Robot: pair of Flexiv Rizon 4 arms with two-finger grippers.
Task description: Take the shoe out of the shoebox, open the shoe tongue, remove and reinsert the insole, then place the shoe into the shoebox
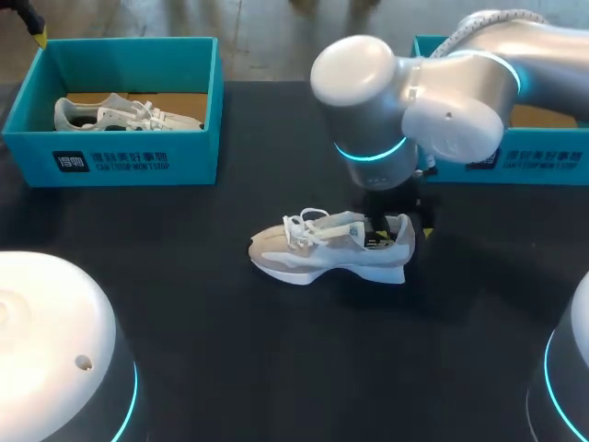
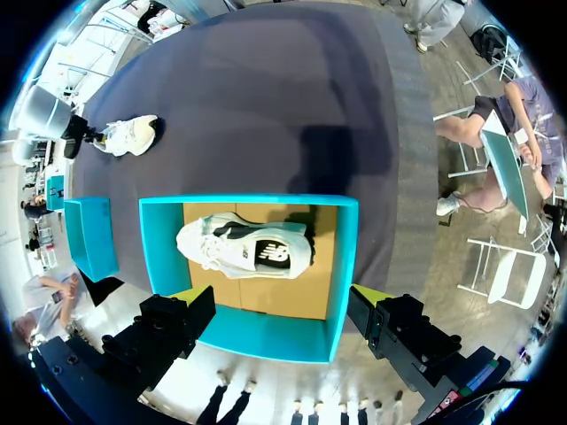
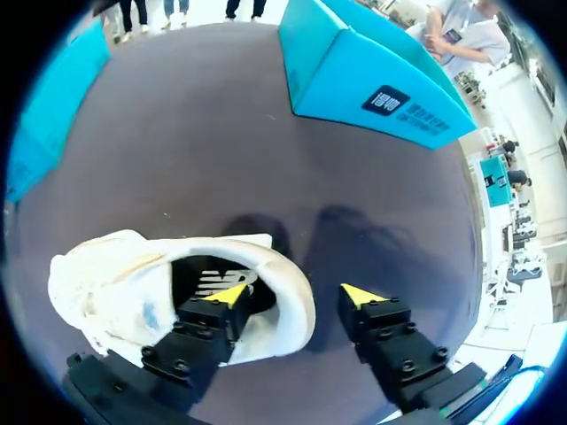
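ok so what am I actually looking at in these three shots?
This is a two-arm robot at a black table. The head view looks down from above and behind the robot. The two round pictures come from a camera on each wrist, looking along the fingers.

Two teal boxes stand at the table's far side. The left shoebox holds the boxed shoe. The right shoebox is mostly hidden by the right arm. The loose shoe stands mid-table.

The right gripper is open, with one finger inside the loose shoe's heel opening and the other outside it. The left gripper is open above the left shoebox. Nothing is held.
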